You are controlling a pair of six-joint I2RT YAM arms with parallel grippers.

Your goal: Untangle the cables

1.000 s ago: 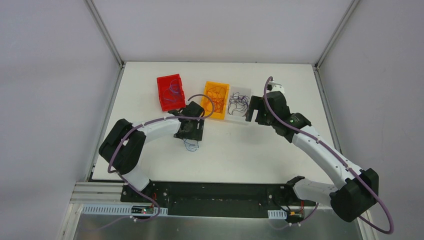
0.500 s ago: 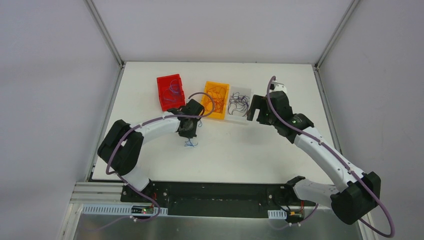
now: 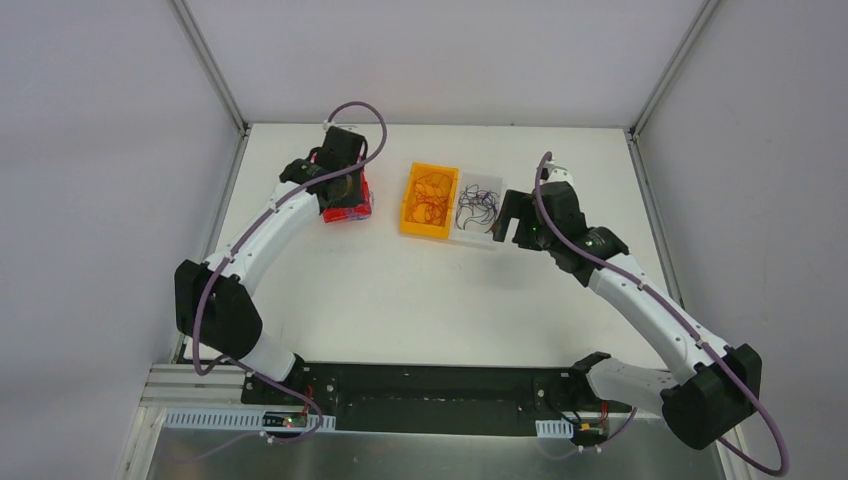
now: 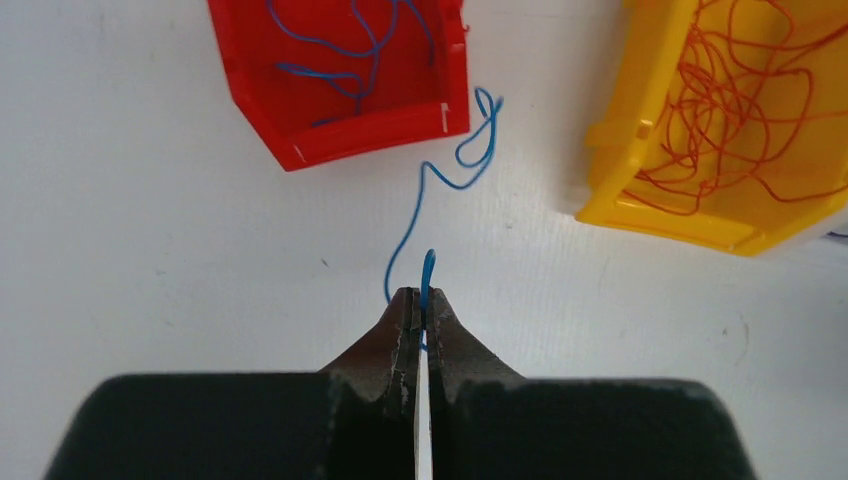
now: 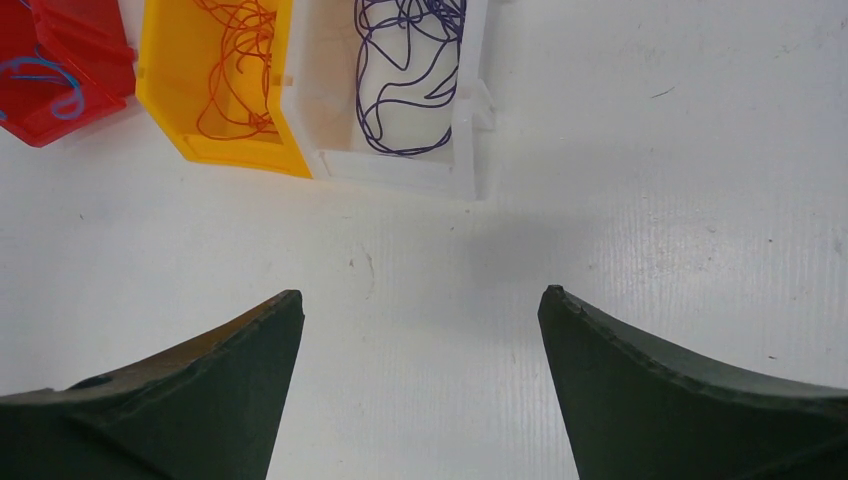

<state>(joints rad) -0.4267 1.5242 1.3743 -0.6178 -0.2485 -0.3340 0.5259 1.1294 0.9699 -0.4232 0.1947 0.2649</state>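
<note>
Blue cable (image 4: 416, 205) pinched in left gripper (image 4: 420, 300), jaws closed on its lower end. Upper end curled just outside red bin (image 4: 370, 128) corner. Orange cables (image 4: 740, 100) lay in yellow bin (image 4: 610, 130), purple cables (image 5: 400, 60) in clear bin (image 5: 400, 165). Right gripper (image 5: 420, 300) spread wide over table (image 5: 650, 150), holding nothing.

Robot lab cell, probably — white table (image 3: 450, 300), plain grey walls (image 3: 90, 200), aluminium frame posts (image 3: 208, 62).

I see blue cable (image 4: 408, 225) by my red bin (image 4: 350, 130), orange cables (image 4: 740, 100) in yellow bin (image 4: 690, 225), purple cables (image 5: 405, 30) in clear bin (image 5: 400, 165), and a white table (image 5: 650, 150).
</note>
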